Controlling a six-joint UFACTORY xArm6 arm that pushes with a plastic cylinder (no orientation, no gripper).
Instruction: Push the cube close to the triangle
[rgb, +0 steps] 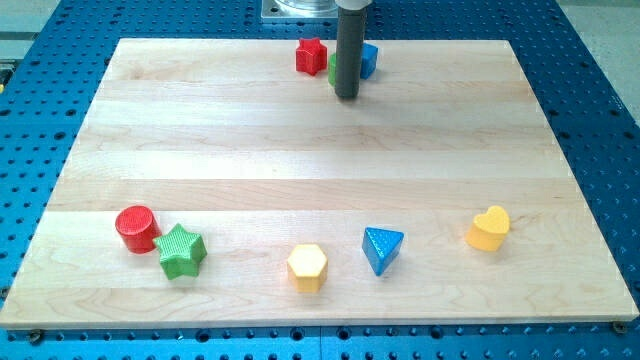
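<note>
- My tip (346, 96), the lower end of the straight dark rod, rests on the pale wooden board (300, 150) near the view's top edge; it is a bare rod with nothing to clench or grasp, and it holds nothing.
- Just beyond my tip, toward the view's top and right, sits the blue cube-like block (369, 60), partly hidden by the rod.
- A sliver of a green block (333, 68) shows at the rod's left edge; its shape cannot be made out, nor whether my tip touches it.
- Just left of that stands a red star-shaped block (311, 56).
- The blue triangular block (383, 248) lies well apart from my tip, toward the view's bottom and slightly right.
- Along that bottom row, a yellow hexagonal block (307, 267) lies left of the triangle and a yellow heart-shaped block (489, 227) right of it.
- Far to the bottom left, a red cylinder block (136, 228) touches a green star-shaped block (181, 250).
</note>
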